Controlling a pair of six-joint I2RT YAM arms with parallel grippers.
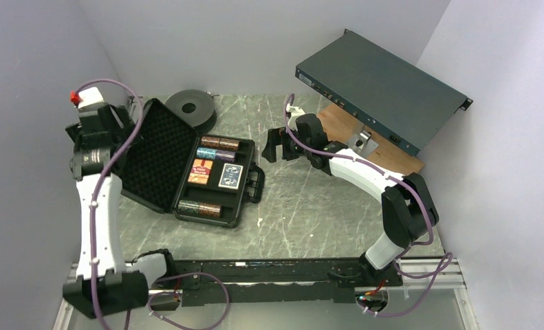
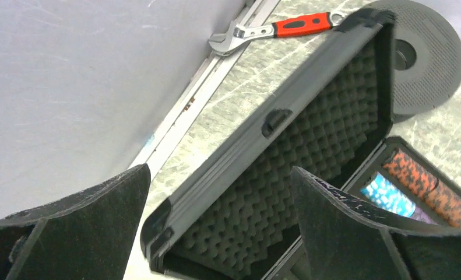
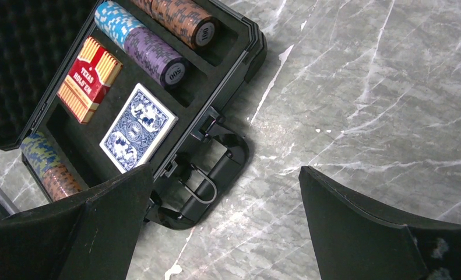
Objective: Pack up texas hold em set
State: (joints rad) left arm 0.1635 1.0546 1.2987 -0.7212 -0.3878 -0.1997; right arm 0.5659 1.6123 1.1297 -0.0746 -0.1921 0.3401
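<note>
Both my claws are spread wide and hold nothing. My left claw (image 2: 219, 172) hangs above the free edge of the lid, and my right claw (image 3: 225, 170) hangs over the bare marbled grey surface (image 1: 310, 206), just beside the handle.

The black hard plastic briefcase (image 1: 208, 194) lies open at the left of the surface. I judge it heavy now that it is loaded, because poker chips are dense. The shell looks stiff and smooth, probably slippery under my pads. The egg-crate foam-lined lid (image 2: 309, 134) should be light and swing on its hinge, so I would push it over by its long rim, near the latch, rather than pinch it. To lift the case I would take the black loop handle (image 3: 235, 153).

Everything sits in foam pockets:
- a brown chip roll (image 3: 178, 17) at the far side
- a blue and purple chip roll (image 3: 140, 46) next to it
- a red card deck (image 3: 89, 79) and a blue-backed card deck (image 3: 137, 127) side by side in the middle
- a green and brown chip roll (image 3: 44, 163) at the near side

The rolls lie on their sides, so they may shift if the case tips.
</note>
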